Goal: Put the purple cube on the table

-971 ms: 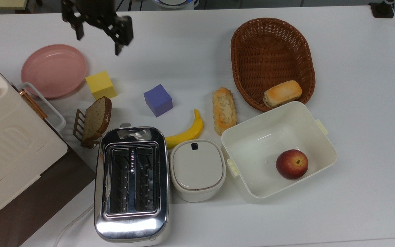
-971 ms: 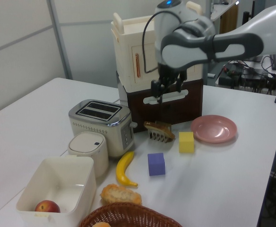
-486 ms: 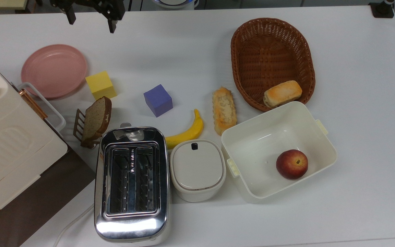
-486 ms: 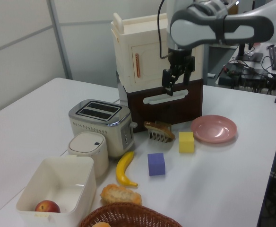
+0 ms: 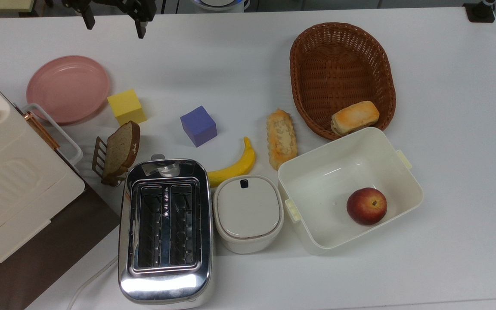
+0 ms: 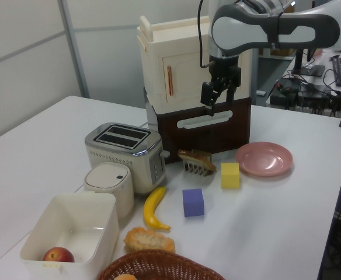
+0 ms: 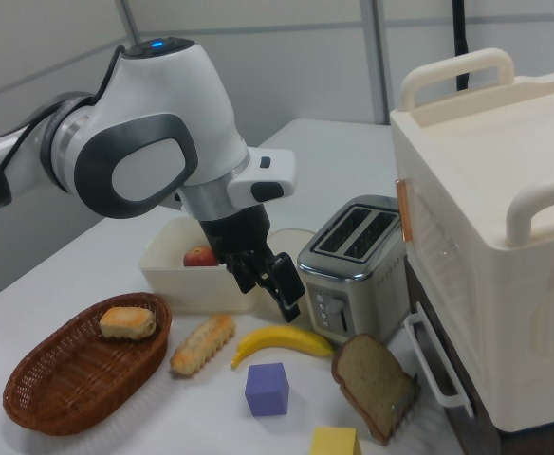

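A: Where is the small matte blue-violet cube point(image 5: 198, 125)?

B: I log it resting flat on the plain white surface point(image 5: 446, 86), between the yellow foam cube point(image 5: 126, 106) and the yellow banana point(image 5: 235, 165), touching neither.

A: And the end effector point(image 5: 112, 20)?

B: I see it raised, well apart from the cube, above the surface near the round pink plate point(image 5: 68, 88). Fingers spread wide, nothing between them.

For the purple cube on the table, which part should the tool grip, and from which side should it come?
Probably from above, closing on two opposite side faces of the purple cube. It sits flat on the table, apart from the banana and the yellow cube, so its sides are free. The tool hangs open.
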`<state>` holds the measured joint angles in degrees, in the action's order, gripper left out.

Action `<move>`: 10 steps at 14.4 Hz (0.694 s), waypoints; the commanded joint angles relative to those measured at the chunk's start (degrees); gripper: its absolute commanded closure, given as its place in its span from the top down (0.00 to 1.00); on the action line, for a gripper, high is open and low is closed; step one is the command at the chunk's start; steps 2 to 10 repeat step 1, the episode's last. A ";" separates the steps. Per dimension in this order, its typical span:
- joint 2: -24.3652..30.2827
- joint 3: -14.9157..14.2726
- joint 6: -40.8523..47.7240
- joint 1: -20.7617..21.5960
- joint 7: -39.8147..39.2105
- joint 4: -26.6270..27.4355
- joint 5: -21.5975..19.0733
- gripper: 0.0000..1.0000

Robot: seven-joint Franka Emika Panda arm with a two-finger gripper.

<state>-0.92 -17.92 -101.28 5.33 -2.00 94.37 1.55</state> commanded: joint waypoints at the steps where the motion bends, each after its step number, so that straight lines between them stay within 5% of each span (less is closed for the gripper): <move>1: 0.22 -0.10 1.61 0.03 -1.43 -0.59 -1.11 1.00; 10: 0.22 -0.10 1.61 0.03 -1.43 -0.59 -1.11 1.00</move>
